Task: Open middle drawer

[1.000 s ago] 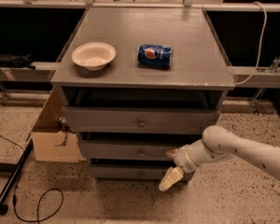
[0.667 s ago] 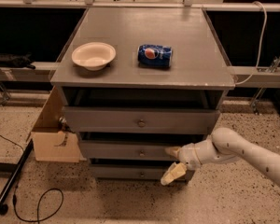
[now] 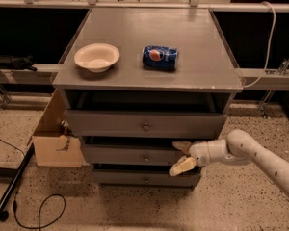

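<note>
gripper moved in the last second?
Yes. The gripper has risen slightly, from the top of the bottom drawer to level with the middle drawer, right of its knob.

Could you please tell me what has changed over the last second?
The arm has drifted slightly right, while the gripper has risen slightly, fingers open, to the right end of the middle drawer. Nothing was gripped or released. The drawer, bowl and can have not visibly moved.
</note>
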Tool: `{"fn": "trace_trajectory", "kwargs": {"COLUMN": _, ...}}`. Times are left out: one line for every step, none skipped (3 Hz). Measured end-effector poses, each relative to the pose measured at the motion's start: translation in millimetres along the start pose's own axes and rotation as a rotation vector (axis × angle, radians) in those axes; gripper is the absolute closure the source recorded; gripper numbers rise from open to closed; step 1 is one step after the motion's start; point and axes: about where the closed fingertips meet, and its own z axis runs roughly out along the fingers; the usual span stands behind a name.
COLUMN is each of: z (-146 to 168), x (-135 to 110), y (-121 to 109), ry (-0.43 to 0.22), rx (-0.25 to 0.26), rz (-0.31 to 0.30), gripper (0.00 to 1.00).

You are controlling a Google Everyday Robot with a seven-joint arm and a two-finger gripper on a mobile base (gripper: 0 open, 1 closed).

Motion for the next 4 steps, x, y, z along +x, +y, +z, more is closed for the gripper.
{"fn": "trace_trajectory", "kwargs": {"z": -2.9, "x": 5.6, "y": 16.3, "ry": 0.058, "rx": 0.009, "rz": 0.007, "gripper": 0.0}}
{"fn": "trace_trajectory", "kwargs": {"z": -18.5, "x": 31.6, "y": 64.2, "ry": 0.115, "rx": 0.017, "rz": 0.028, "gripper": 0.0}}
{"fn": "trace_trajectory", "kwargs": {"z": -42.8, "x": 65.8, "y": 115.8, "ry": 0.132, "rx": 0.026, "rz": 0.053, "gripper": 0.0}}
{"fn": "trace_trajectory", "kwargs": {"z": -44.8, "x": 65.9, "y": 117.0, "ry": 0.135, "rx": 0.031, "rz": 0.056, "gripper": 0.0}}
